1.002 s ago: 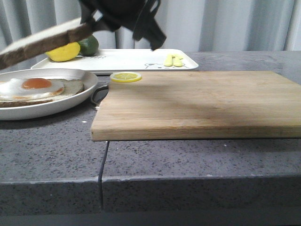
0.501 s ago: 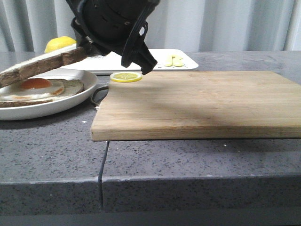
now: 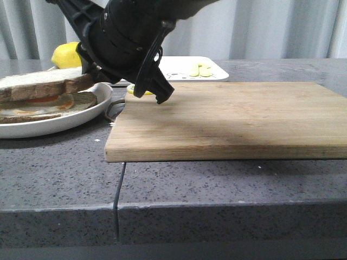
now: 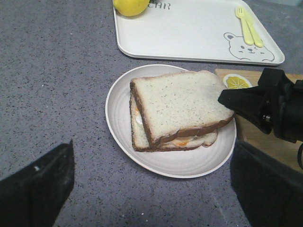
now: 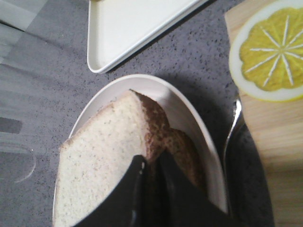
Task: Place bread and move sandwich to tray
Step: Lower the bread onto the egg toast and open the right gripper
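My right hand (image 5: 150, 163) is pinching the bread (image 4: 177, 105) by its crust, the slice laid on the egg sandwich (image 4: 171, 140) in the plate (image 4: 118, 101); my left hand is spread, holding nothing. Letting go crooked could slide it off-centre. The left wrist view shows the overhang and the tray (image 4: 189, 33) at twelve o'clock; from the front I can't quite judge contact.

Bread (image 4: 182, 106) atop sandwich (image 4: 171, 143) at left, tray (image 4: 189, 30) behind, cutting board (image 3: 227, 119) to the right
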You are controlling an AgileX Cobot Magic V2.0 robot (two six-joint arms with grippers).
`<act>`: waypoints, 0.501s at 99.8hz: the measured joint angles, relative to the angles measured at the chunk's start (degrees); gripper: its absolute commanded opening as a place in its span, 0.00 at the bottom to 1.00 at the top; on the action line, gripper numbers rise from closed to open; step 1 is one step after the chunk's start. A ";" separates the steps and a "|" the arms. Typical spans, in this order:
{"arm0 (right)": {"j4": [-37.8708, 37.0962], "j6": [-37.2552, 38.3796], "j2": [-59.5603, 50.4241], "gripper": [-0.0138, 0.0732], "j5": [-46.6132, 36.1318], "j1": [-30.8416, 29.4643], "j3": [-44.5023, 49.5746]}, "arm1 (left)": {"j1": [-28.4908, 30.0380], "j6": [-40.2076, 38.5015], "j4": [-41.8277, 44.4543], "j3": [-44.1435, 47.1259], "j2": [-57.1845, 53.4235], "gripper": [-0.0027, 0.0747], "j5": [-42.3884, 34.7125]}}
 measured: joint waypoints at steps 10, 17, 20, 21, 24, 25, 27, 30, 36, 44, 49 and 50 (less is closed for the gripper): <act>0.00 0.22 0.14 0.13 0.09 0.00 0.00 | 0.00 0.00 0.00 0.00 0.00 0.83 0.00; 0.00 0.22 0.14 0.15 0.34 0.00 0.00 | 0.00 0.00 0.00 0.00 0.00 0.83 0.00; 0.00 0.22 0.14 0.17 0.45 0.00 0.00 | 0.00 0.00 0.00 0.00 0.00 0.83 0.00; 0.00 0.22 0.14 0.17 0.57 0.00 0.00 | 0.00 0.00 0.00 0.00 0.00 0.83 0.00; 0.00 0.22 0.14 0.21 0.70 0.00 0.00 | 0.00 0.00 0.00 0.00 0.00 0.83 0.00; 0.00 0.22 0.14 0.21 0.82 0.00 0.00 | 0.00 0.00 0.00 0.00 0.00 0.83 0.00; 0.00 0.22 0.14 0.24 0.97 0.00 0.00 | 0.00 0.00 0.00 0.00 0.00 0.83 0.00; 0.00 0.22 0.14 0.28 1.27 0.00 0.00 | 0.00 0.00 0.00 0.00 0.00 0.83 0.00; 0.00 0.09 0.14 0.37 1.84 0.00 0.00 | 0.00 0.00 0.00 0.00 0.00 0.83 0.00; 0.00 -0.45 0.14 0.48 2.07 0.00 0.00 | 0.00 0.00 0.00 0.00 0.00 0.83 0.00; 0.00 -0.71 0.14 0.53 2.19 0.00 0.00 | 0.00 0.00 0.00 0.00 0.00 0.83 0.00; 0.00 -0.70 0.14 0.55 2.18 0.00 0.00 | 0.00 0.00 0.00 0.00 0.00 0.83 0.00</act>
